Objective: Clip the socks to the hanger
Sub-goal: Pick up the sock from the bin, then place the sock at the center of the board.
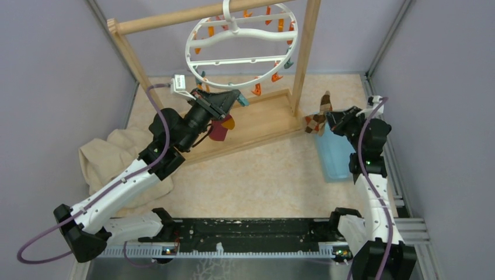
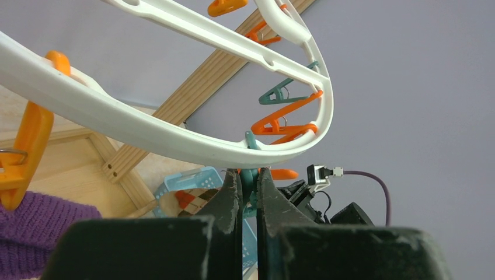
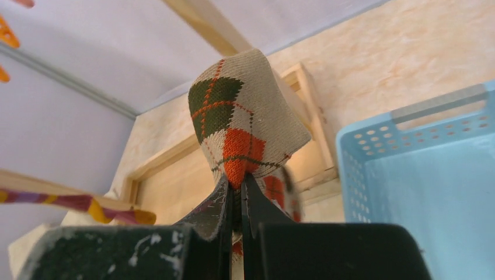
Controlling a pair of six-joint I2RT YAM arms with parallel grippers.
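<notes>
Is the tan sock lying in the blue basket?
No, the tan sock is pinched in the right gripper, held up outside the blue basket.

Robot lab cell: grey partition walls (image 1: pixel 46 70), black mounting rail (image 1: pixel 245 228).

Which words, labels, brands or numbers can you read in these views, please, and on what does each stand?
None can be read in any view. The hanger, the teal clip, the argyle sock and the blue basket show no lettering; the small white connector on the left arm's cable is too small to tell.
</notes>
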